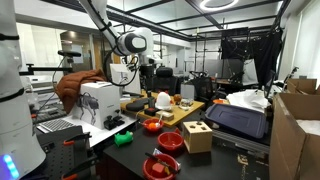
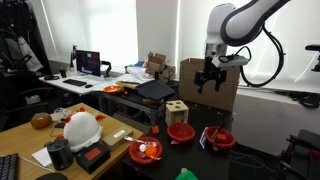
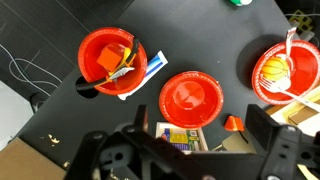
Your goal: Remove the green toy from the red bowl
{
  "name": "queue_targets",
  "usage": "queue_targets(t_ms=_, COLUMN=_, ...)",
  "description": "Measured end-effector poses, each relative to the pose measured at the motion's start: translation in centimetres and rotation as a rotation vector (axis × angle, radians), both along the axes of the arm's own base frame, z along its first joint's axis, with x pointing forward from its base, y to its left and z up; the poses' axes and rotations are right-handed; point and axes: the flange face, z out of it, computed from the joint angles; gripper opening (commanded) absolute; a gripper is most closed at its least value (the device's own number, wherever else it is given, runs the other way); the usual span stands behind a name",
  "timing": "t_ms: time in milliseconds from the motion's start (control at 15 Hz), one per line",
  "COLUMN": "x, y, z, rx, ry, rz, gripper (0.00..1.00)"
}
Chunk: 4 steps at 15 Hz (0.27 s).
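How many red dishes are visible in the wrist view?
3: left dish holding items, empty red bowl mid-frame, right dish cut by the edge. More may be hidden.

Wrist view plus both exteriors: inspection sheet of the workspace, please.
Surface: black table, dishes grouped together.
Job's things: green toy lies on the table, outside the red bowl; bowl empty.
Clutter: second red bowl holding odds; red dish with orange item; wooden cube box.
Grippers: gripper open, high above the bowls, holding nothing.
Cables: thin pale cable beyond the table edge.
Surroundings: laptop, cardboard box.
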Motion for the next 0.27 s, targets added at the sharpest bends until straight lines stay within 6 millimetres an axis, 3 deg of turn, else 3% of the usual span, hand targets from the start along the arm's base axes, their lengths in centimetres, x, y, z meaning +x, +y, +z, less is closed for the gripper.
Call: queue_targets(t_ms=267, x=-0.1, y=0.02, z=-0.09, rx=0.0, ry=0.002, rz=0.0, gripper=1.0)
